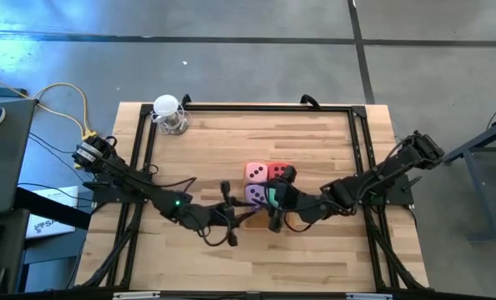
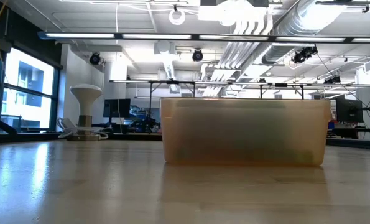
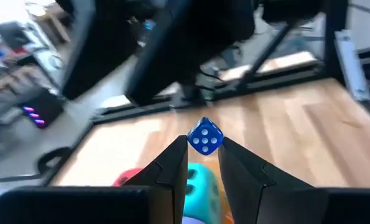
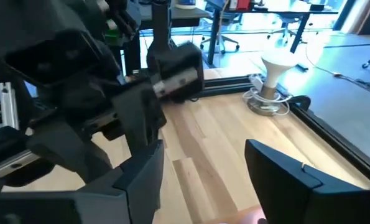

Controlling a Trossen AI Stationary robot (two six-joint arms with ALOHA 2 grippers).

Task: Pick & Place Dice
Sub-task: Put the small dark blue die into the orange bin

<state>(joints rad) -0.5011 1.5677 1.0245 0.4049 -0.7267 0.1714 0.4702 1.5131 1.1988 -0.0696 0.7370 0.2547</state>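
Note:
In the left wrist view, a small blue die [image 3: 205, 137] with white pips sits between the fingertips of my left gripper [image 3: 203, 147], which is shut on it. Below it lie a teal die [image 3: 197, 180] and a red one [image 3: 129, 178]. From above, a pink die [image 1: 256, 172], a red die [image 1: 279, 172] and a lilac die [image 1: 255, 194] lie close together at the table's middle. Both grippers meet there, the left [image 1: 246, 213] and the right [image 1: 274, 205]. My right gripper [image 4: 203, 149] is open and holds nothing. The low view shows the orange tray [image 2: 244, 130] standing on the table. My left gripper pinches the blue die by two opposite sides [image 3: 194, 140] between the free ends of its two fingers. The fingers reach out roughly level. The die is lifted clear, above the teal die.
A white lamp-like stand [image 1: 169, 112] is at the table's far left corner. A black frame rail [image 1: 256, 108] runs along the table's edges. Bare wood lies toward the near edge and to the left and right of the dice.

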